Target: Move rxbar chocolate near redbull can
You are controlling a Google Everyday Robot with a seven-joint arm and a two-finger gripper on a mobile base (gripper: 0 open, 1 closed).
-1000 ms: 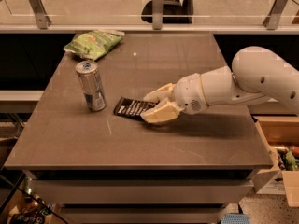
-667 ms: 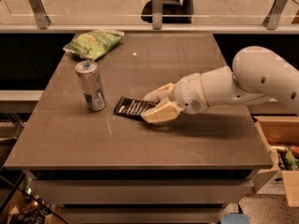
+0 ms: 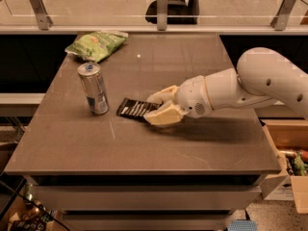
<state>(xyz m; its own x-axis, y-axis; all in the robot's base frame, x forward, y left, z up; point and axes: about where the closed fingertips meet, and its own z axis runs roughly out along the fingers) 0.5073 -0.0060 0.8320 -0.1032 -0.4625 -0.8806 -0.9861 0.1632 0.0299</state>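
Observation:
The rxbar chocolate [image 3: 133, 108], a flat black bar with white lettering, lies on the brown table [image 3: 154, 148] just right of the redbull can [image 3: 94, 88], which stands upright. A small gap separates bar and can. My gripper [image 3: 153, 108] reaches in from the right on a white arm [image 3: 250, 83], low over the table. Its two cream fingers [image 3: 163, 115] sit on either side of the bar's right end and are opening. That end of the bar is hidden between them.
A green chip bag [image 3: 96, 44] lies at the table's back left. A glass railing with metal posts [image 3: 162, 6] runs behind the table. An open cardboard box [image 3: 288, 153] stands on the floor to the right.

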